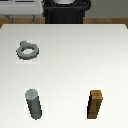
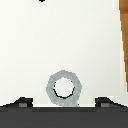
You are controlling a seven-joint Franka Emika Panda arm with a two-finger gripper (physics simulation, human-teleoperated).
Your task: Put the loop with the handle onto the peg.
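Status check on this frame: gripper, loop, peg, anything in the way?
Gripper open, holding nothing, fingertips either side of the loop. Loop flat on table, apart from the peg. Peg upright, bare. Wooden block beside peg, not blocking.

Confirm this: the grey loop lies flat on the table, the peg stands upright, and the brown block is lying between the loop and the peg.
One thing is wrong. In the exterior view the brown block stands off toward that view's right, beside the peg, not between it and the loop. The loop does lie flat on the table, apart from the upright peg.
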